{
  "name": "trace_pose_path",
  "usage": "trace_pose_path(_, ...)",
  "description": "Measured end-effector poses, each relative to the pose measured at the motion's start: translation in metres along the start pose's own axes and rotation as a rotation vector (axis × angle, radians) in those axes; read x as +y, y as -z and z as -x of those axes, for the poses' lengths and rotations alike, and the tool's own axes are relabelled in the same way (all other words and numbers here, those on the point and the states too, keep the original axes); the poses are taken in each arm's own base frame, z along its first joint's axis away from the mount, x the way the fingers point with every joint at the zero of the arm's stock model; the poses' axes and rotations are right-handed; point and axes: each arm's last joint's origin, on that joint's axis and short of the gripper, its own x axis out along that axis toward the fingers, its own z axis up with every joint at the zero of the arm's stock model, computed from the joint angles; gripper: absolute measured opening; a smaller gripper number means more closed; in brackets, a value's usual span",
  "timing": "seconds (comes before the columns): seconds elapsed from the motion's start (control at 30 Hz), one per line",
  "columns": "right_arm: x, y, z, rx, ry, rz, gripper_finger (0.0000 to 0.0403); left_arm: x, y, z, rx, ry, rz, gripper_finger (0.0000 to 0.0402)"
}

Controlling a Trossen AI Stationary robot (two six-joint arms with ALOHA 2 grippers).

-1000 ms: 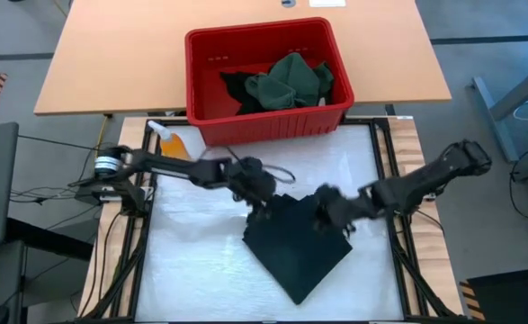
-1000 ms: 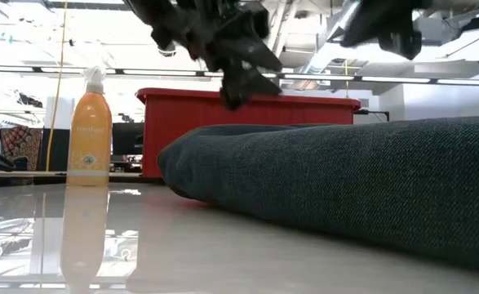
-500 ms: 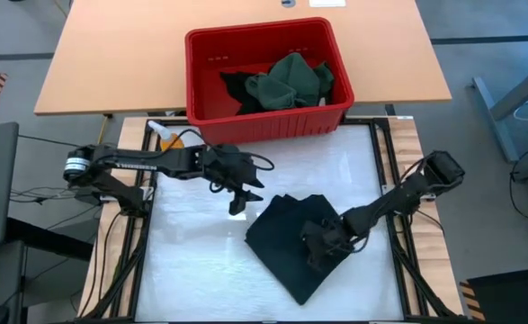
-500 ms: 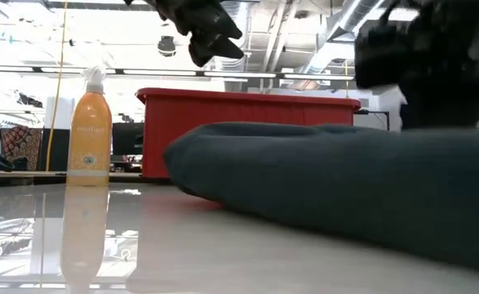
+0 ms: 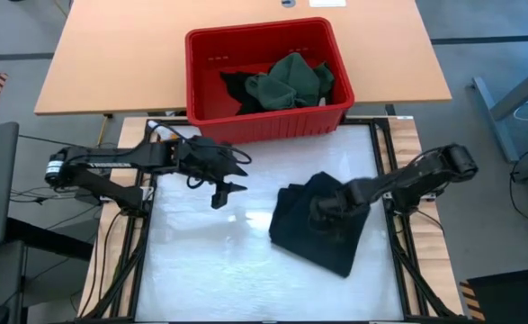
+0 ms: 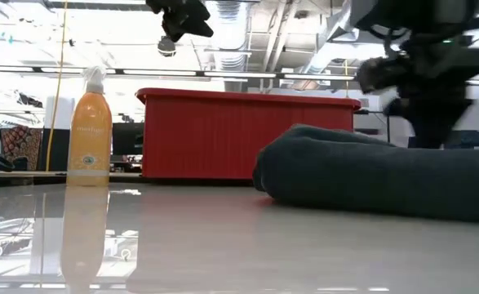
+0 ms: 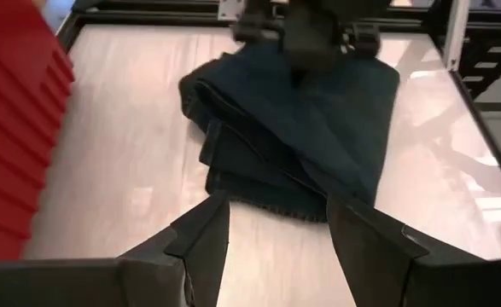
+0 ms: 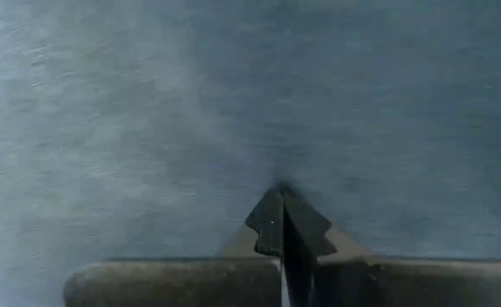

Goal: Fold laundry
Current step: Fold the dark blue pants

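Note:
A dark folded garment (image 5: 322,232) lies flat on the white table top, right of the middle; it also shows in the low view (image 6: 370,175) and the left wrist view (image 7: 301,128). My right gripper (image 5: 322,211) is shut, with its fingertips down on the garment's top. My left gripper (image 5: 220,193) hangs open above the bare table, left of the garment and apart from it, and touches nothing. More laundry, dark green and black (image 5: 289,79), sits crumpled in the red bin (image 5: 202,85). My right gripper presses its shut fingertips (image 8: 282,223) on the folded garment's upper face (image 8: 233,136), near its left part. It comes slanting down from the table's right. The cloth dimples at the tips, and the garment lies flat on the table.
The red bin stands at the table's far edge, on the wooden table behind. An orange spray bottle (image 6: 90,126) stands at the far left corner, by my left arm. Black frame rails (image 5: 391,171) run along the table's sides. White table top (image 5: 201,261) stretches left and near.
My right gripper came down onto the garment and moved toward the table's right, and the garment slid with it to the right, turning a little and staying flat. My left gripper drew back toward the table's left and far edge, away from the garment.

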Motion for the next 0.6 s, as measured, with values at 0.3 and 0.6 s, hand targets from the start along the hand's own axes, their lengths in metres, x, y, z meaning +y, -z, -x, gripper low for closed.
trace_pose_path(0.3,-0.039,-0.037,0.049,-0.124,0.213,0.016,0.0016,0.0,0.008,0.002,0.079,-0.005,-0.022,0.0186)
trace_pose_path(0.6,0.032,-0.051,0.062,-0.344,-0.198,-0.225,0.0016,-0.001,0.013,0.013,0.125,-0.003,-0.034,0.0186)
